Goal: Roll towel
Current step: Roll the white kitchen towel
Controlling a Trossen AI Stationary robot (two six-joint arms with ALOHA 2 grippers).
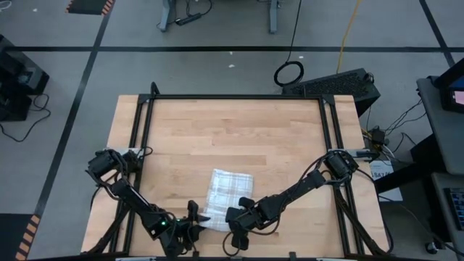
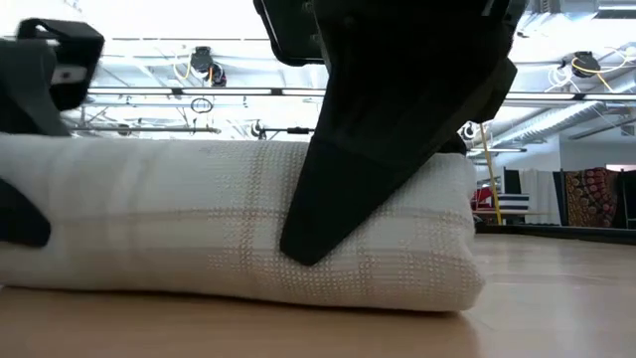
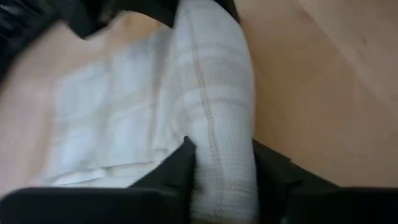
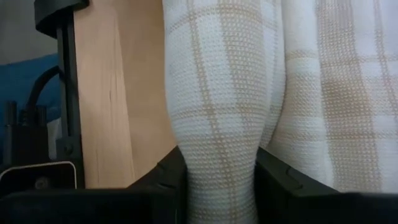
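The towel (image 1: 229, 190), white with tan plaid lines, lies on the wooden table near its front edge. Its near part is rolled into a thick roll (image 2: 199, 224) that runs left to right; the rest lies flat beyond it (image 3: 106, 118). My left gripper (image 1: 196, 216) is shut on the roll's left end. My right gripper (image 1: 238, 217) is shut on its right end. In the low view a dark finger (image 2: 397, 139) stands in front of the roll. My left gripper pinches the roll's left end (image 3: 224, 168) between its two fingers (image 3: 180, 168). It comes slanting down from the table's left, with the fingers lying along the roll. The roll rests on the table. My right gripper pinches the roll's right end (image 4: 217, 162) between its two fingers (image 4: 169, 177). It comes steeply down from the table's right, with a finger on each side of the roll. The roll rests on the table, and the flat cloth (image 4: 348, 93) lies beside it on the far side.
A black frame rail (image 1: 232, 96) runs round the table top, and one post of it (image 4: 65, 93) stands close to the roll's left end. Bare wood (image 1: 232, 138) lies beyond the towel toward the far edge.
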